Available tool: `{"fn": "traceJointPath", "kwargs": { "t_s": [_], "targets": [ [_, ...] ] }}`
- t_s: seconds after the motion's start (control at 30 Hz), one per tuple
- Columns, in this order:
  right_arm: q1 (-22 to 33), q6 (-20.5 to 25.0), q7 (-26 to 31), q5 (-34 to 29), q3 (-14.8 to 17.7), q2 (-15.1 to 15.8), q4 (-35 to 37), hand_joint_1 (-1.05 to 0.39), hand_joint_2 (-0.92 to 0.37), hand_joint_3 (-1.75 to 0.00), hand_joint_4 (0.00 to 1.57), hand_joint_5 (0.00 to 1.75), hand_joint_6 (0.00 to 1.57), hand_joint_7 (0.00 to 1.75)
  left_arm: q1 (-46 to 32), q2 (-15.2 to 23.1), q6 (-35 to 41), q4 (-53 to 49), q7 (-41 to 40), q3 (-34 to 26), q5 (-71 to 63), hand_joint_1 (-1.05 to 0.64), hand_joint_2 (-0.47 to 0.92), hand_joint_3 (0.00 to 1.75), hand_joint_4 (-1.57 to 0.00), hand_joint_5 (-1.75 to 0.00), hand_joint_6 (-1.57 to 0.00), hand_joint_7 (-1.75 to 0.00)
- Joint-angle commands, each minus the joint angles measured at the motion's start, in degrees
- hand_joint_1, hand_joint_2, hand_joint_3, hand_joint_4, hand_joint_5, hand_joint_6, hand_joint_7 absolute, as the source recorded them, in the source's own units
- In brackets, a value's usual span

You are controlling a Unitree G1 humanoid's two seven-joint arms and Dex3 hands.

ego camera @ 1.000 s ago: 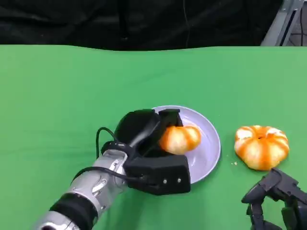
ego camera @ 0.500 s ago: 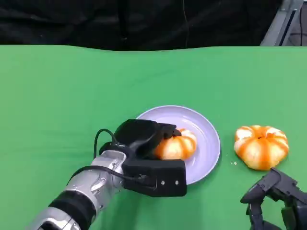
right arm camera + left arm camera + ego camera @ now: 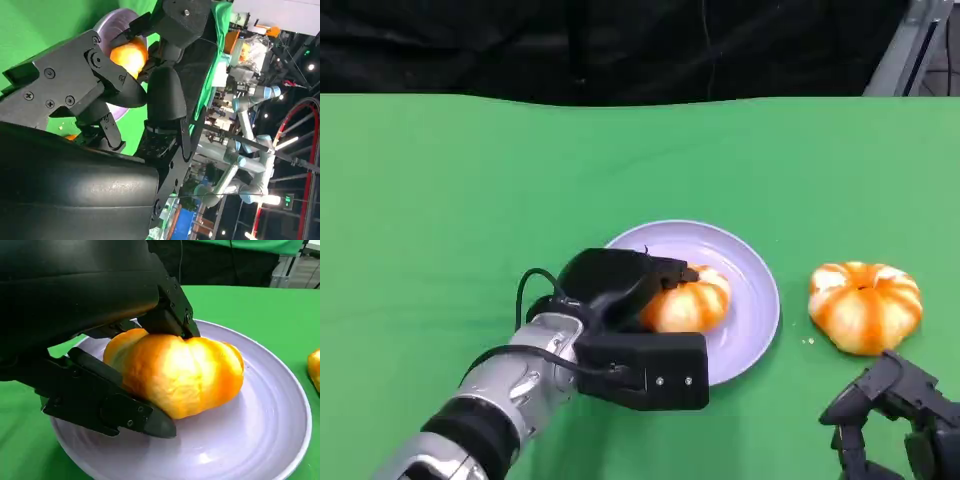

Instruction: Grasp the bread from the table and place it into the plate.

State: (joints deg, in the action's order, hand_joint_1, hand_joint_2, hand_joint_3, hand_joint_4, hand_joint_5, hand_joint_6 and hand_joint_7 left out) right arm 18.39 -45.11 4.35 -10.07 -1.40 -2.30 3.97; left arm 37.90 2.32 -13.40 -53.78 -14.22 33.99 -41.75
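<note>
A round orange-and-white bread (image 3: 692, 301) lies on the lavender plate (image 3: 752, 268) near the table's middle. My left hand (image 3: 615, 290) is opening around this bread from its left side. In the left wrist view the bread (image 3: 185, 375) rests on the plate (image 3: 260, 440), with black fingers (image 3: 170, 315) over its top and another along its underside. My right hand (image 3: 900, 420) hovers at the lower right with fingers bent and apart, holding nothing. In the right wrist view its black fingers (image 3: 100, 75) stand in front of the plate (image 3: 112, 20).
A second, larger orange bread (image 3: 865, 305) sits on the green cloth to the right of the plate, just beyond my right hand. The green table (image 3: 470, 180) stretches wide to the left and back. A dark backdrop lies beyond its far edge.
Over the last second my left hand came down and slightly back toward me, setting the bread onto the plate. It is still moving, and its fingers are opening. The right hand has not moved.
</note>
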Motion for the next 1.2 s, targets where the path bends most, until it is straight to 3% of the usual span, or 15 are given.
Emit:
{"fn": "traceJointPath", "kwargs": {
  "t_s": [0.03, 0.1, 0.17, 0.33, 0.6, 0.87, 1.03, 1.1, 1.2],
  "targets": [
    [-0.1, -0.5, 0.5, 0.7, 0.3, 0.4, 0.4, -0.09, -0.54, -1.19, 0.82, 1.75, 0.75, 1.5, 0.0, 3.1, 1.7, 5.6, 3.1, -0.2, -0.6, -0.83, 0.92, 0.55, -0.26, -0.02, -0.4, 0.0],
    [-0.6, -1.3, 0.4, 1.0, 0.4, 0.7, 1.3, -0.09, -0.54, -1.19, 0.83, 1.75, 0.74, 1.5, -1.0, 4.9, 2.9, 10.1, 5.5, -0.7, -0.6, -0.99, 0.92, 0.72, -0.07, 0.0, -0.19, 0.0],
    [-0.7, -1.6, 0.4, 1.1, 0.4, 0.7, 1.5, -0.09, -0.54, -1.19, 0.83, 1.75, 0.74, 1.51, -1.7, 5.4, 3.8, 12.2, 6.6, -0.8, -0.6, -1.04, 0.92, 0.77, -0.01, 0.0, -0.13, 0.0],
    [-0.8, -1.3, 0.4, 1.7, 0.5, 0.6, 2.0, -0.1, -0.54, -1.19, 0.83, 1.74, 0.75, 1.5, -3.9, 7.8, 2.6, 17.4, 7.9, -3.3, 2.2, -1.05, 0.92, 0.85, 0.0, 0.0, -0.13, -0.01],
    [-1.4, -2.4, 0.3, 1.6, 0.6, 0.9, 2.9, -0.1, -0.52, -1.22, 0.84, 1.75, 0.75, 1.5, -5.0, 8.5, 2.2, 19.3, 8.5, -4.0, 2.8, -1.05, 0.92, 0.86, 0.0, 0.0, -0.15, -0.01],
    [-0.2, 0.2, 0.8, 0.1, 0.5, 0.5, 0.4, -0.09, -0.52, -1.21, 0.82, 1.75, 0.75, 1.51, -5.3, 8.9, 2.0, 20.2, 9.0, -4.2, 3.0, -1.05, 0.92, 0.86, 0.0, 0.0, -0.13, 0.0],
    [-1.0, -1.6, 0.5, 0.9, 0.3, 0.7, 1.8, -0.08, -0.53, -1.2, 0.83, 1.75, 0.74, 1.51, -8.7, 9.1, 0.3, 26.6, 14.0, -9.2, 11.3, -1.01, 0.92, 0.7, -0.18, -0.07, -0.19, -0.02],
    [-1.7, -3.2, 0.1, 1.6, 0.3, 1.1, 3.1, -0.07, -0.52, -1.21, 0.84, 1.75, 0.74, 1.51, -10.5, 8.6, 0.5, 29.6, 16.6, -11.7, 15.7, -0.75, 0.92, 0.36, -0.44, -0.12, -0.43, -0.06],
    [-2.1, -4.0, 0.0, 1.9, 0.4, 1.2, 3.8, -0.07, -0.52, -1.23, 0.84, 1.75, 0.73, 1.51, -11.2, 8.6, 1.0, 31.1, 18.0, -12.6, 16.9, -0.68, 0.92, 0.28, -0.51, -0.11, -0.5, -0.06]
  ]
}}
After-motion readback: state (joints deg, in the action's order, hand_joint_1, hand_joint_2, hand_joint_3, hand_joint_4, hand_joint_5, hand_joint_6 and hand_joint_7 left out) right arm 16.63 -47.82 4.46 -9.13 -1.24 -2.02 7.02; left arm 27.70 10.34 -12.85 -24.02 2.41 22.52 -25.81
